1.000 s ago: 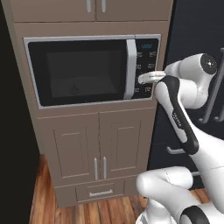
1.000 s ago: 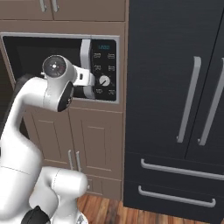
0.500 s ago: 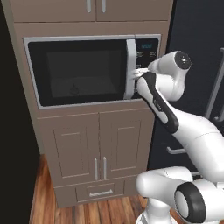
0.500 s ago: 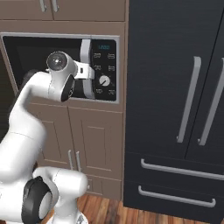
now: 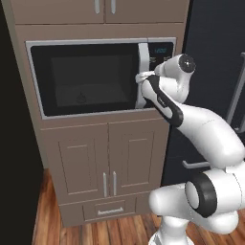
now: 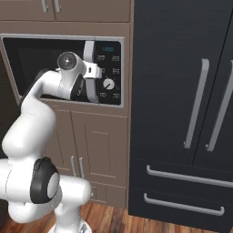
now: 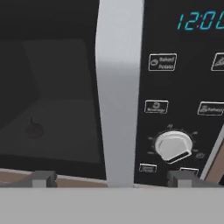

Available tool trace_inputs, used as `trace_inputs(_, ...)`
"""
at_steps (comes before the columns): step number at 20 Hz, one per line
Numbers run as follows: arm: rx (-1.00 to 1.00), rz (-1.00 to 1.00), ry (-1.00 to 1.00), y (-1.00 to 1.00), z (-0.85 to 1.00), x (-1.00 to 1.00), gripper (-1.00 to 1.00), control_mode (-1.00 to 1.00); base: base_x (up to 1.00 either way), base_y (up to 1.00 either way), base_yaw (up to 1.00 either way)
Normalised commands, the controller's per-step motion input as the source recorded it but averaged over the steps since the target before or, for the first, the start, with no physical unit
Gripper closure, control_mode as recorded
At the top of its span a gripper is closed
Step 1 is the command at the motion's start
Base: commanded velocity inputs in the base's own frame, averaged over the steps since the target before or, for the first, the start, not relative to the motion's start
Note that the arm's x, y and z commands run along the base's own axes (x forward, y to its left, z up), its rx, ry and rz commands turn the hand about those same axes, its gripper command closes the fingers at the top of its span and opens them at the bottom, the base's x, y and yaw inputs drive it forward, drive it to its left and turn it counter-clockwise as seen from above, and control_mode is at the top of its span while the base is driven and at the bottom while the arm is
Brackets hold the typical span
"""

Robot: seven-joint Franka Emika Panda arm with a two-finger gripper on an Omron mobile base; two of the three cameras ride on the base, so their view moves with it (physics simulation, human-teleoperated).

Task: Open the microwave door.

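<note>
Left base: I've swung the white arm's two-finger gripper (image 5: 142,76) in from the control panel side; it now sits at the vertical silver bar handle (image 5: 142,62) of the black glass microwave door (image 5: 88,76), which is shut, so grasp comes next.

Right base: the silver-framed built-in microwave (image 6: 63,68) sits above tan cabinet doors (image 6: 98,150), left of the black fridge (image 6: 182,91).

Hand: handle's long axis runs vertical, centred between wide-open fingertips (image 7: 43,178); nothing held.

glossy black glass microwave door (image 5: 91,79), brushed silver handle (image 7: 119,92)
</note>
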Motion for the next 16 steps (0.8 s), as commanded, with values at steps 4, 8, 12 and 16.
trace_inputs(4,0.0,0.0,0.0,0.0,-0.02,0.57,-1.0,-1.0,0.0,0.0,0.0)
trace_inputs(8,0.0,0.0,0.0,0.0,-0.14,0.49,-1.0,-1.0,0.0,0.0,0.0)
trace_inputs(12,0.0,0.0,0.0,0.0,-0.2,0.48,-1.0,-1.0,0.0,0.0,0.0)
trace_inputs(16,0.0,0.0,-0.01,0.0,-0.33,0.45,-1.0,-1.0,0.0,0.0,0.0)
